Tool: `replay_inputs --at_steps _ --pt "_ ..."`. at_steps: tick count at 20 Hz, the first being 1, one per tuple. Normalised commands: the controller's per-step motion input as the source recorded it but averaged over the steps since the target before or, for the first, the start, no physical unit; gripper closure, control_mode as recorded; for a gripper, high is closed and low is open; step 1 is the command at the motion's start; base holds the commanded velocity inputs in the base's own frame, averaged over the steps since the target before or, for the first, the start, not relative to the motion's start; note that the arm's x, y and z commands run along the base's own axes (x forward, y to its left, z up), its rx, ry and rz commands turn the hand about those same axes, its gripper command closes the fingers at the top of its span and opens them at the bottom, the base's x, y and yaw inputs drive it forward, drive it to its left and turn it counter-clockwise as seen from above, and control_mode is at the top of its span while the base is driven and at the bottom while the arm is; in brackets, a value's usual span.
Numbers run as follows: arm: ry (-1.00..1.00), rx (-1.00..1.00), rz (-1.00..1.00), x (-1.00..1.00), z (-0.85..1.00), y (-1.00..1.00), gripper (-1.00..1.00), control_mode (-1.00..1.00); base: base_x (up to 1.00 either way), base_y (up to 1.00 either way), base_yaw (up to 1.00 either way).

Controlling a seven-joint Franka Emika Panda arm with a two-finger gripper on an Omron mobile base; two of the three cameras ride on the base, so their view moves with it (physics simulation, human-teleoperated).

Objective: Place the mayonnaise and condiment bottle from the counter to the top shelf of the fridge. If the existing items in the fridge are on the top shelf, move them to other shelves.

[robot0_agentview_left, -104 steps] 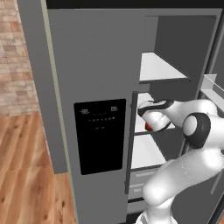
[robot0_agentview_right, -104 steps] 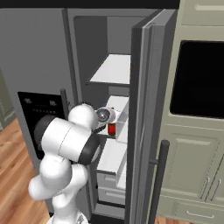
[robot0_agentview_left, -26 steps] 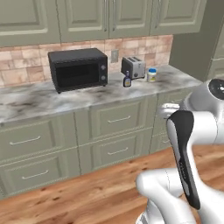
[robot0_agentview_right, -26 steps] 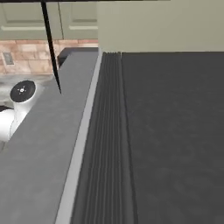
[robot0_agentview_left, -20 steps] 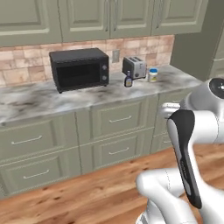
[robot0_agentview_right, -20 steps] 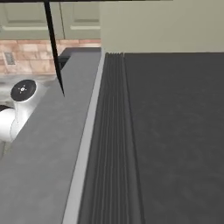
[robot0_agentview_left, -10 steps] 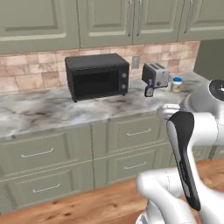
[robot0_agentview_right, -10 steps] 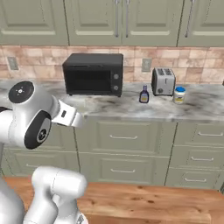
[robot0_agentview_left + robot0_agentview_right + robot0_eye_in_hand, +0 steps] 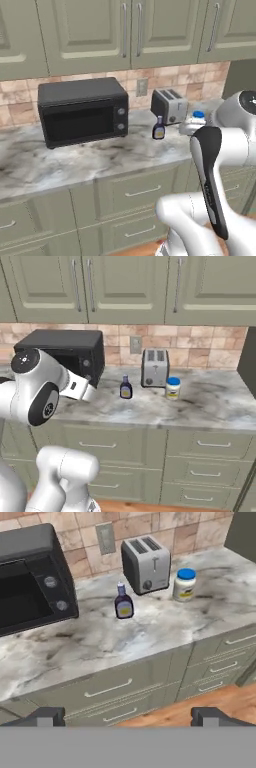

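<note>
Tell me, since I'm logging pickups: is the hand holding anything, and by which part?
Nothing is held. The hand is open, well short of the mayonnaise and condiment bottle on the counter.

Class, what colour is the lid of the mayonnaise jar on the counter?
Blue, on the mayonnaise jar; the hand view shows it best.

Toaster [image 9: 146, 564] beside black microwave [image 9: 31, 582].
</note>
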Motion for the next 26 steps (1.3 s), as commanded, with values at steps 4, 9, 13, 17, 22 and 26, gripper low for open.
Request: replay_inputs --at_steps 4,9,13,17,22,26 --pt "0.00 0.00 0.00 0.00 0.00 0.00 -1.00 1.00 0.83 -0.28 0.08" --pt "0.03 0.00 0.01 0.54 -0.28 -0.07 -1.00 -1.00 0.26 0.00 0.04" --pt "0.15 0.05 0.01 0.96 -0.83 -0.31 -1.00 -1.00 0.00 0.00 0.00" --pt "0.20 0.08 0.04 1.00 -0.78 -0.24 -1.00 -1.00 0.00 0.00 0.00" --pt "0.09 0.01 0.00 1.00 -0.66 -0.03 -1.00 -1.00 0.00 0.00 0.00" --pt "0.05 0.00 0.01 0.91 -0.32 0.00 -1.00 -1.00 0.00 0.00 0.00"
